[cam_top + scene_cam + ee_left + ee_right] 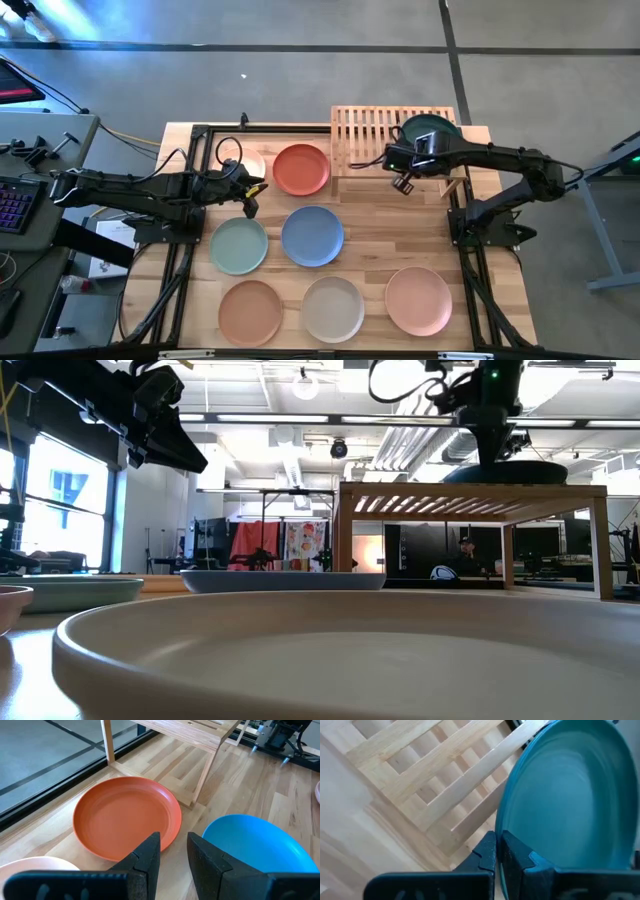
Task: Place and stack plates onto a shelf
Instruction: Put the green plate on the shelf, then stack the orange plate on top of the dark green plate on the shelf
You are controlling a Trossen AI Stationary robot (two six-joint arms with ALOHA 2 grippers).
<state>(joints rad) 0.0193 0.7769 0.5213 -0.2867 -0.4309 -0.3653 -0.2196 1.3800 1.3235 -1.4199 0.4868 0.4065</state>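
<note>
Over the shelf [372, 135] at the far side of the worktop [365, 235], I have the right gripper [496, 851] pinched tight on the rim of the dark teal plate [570, 795]. From above, that plate sits on the slats at the shelf's right end, with the rack's left half bare. At table height I see it resting dark on top of the rack, the arm coming down onto it.

On the left side, my left gripper [172, 851] hangs above the wood left of the red-orange plate [125, 817] and the blue plate [250, 845], its fingers parted by a narrow gap with nothing between them. Its wrist camera catches an edge of the cream plate [35, 867] close beneath it.

Still lying flat on the worktop are the rest: the pale green plate [239, 246] left of the blue one, and along the near edge the terracotta plate [250, 311], the beige plate [333, 308] and the pink plate [419, 300], each apart from its neighbours. None of them is stacked.
</note>
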